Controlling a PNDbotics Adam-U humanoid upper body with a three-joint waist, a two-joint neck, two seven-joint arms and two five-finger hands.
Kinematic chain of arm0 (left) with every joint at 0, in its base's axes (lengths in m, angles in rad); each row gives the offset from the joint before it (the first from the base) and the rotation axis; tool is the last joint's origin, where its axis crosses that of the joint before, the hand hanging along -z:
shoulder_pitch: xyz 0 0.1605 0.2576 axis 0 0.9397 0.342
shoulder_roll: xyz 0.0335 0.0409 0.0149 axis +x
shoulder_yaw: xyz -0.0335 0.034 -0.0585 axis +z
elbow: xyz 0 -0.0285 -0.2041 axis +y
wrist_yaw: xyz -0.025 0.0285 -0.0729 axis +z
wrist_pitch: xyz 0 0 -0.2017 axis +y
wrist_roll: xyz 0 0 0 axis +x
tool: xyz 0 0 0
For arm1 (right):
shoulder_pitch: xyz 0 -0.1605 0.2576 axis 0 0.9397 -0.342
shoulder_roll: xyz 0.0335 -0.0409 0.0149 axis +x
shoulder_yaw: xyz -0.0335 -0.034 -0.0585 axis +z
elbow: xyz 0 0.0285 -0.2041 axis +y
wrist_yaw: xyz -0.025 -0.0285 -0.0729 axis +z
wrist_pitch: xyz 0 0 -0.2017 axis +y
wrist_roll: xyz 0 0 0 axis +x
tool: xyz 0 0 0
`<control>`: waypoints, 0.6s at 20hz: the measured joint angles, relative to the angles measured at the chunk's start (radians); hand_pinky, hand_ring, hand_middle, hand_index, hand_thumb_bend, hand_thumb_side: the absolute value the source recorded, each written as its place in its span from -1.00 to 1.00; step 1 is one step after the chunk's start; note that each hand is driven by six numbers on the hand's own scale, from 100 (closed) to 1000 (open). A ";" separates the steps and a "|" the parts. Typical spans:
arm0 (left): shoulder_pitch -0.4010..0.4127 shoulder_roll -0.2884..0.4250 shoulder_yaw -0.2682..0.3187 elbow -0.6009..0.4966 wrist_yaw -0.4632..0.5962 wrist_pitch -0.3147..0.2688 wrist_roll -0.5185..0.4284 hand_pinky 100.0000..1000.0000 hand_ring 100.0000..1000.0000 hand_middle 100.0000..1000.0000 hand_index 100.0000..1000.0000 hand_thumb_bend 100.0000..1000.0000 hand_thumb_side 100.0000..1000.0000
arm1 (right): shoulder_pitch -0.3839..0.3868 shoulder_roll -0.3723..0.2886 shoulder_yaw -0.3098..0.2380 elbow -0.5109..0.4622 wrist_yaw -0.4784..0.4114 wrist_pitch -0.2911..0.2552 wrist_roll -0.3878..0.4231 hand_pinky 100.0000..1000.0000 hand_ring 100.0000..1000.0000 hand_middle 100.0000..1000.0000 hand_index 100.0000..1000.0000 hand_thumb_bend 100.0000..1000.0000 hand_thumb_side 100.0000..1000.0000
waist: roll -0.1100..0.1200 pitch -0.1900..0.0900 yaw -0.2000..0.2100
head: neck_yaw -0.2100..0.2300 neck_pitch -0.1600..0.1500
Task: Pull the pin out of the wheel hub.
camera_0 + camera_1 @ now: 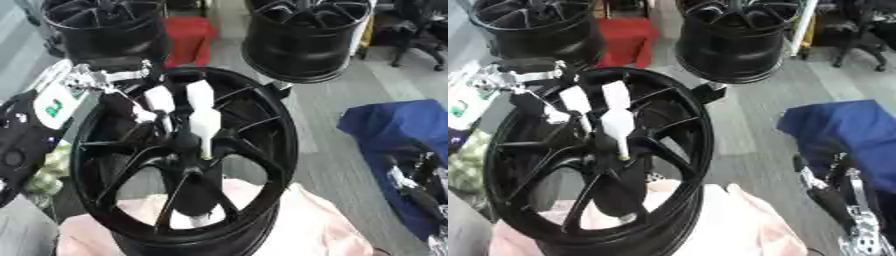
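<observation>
A black wheel hub lies flat on pink cloth nearest me, its spokes facing my camera. My left hand reaches in from the hub's upper left edge, white-tipped fingers open near the hub's centre. My right hand lies at the lower right beside blue fabric; I cannot tell its fingers' state. Beyond, two more black wheels and a red box stand on the grey floor.

Both eyes sit in the robot's head and look down, very close, at the big black wheel. They share almost everything; the right eye sees slightly more floor.
</observation>
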 measured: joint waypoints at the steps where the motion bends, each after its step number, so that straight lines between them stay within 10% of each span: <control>1: 0.000 -0.003 0.000 0.002 0.000 0.004 0.009 0.13 -0.16 -0.26 0.22 -0.94 -0.46 | 0.000 0.000 0.000 0.000 0.000 0.000 0.000 0.03 0.33 0.42 0.83 -0.28 -0.21 | 0.000 0.000 0.000 | 0.000 0.000; 12: -0.004 -0.010 0.006 -0.011 0.097 0.060 0.034 -0.10 -0.36 -0.54 -0.05 -1.00 -0.64 | 0.000 0.000 0.000 0.000 0.000 0.000 0.000 0.03 0.33 0.42 0.83 -0.29 -0.21 | 0.000 0.000 0.000 | 0.001 0.000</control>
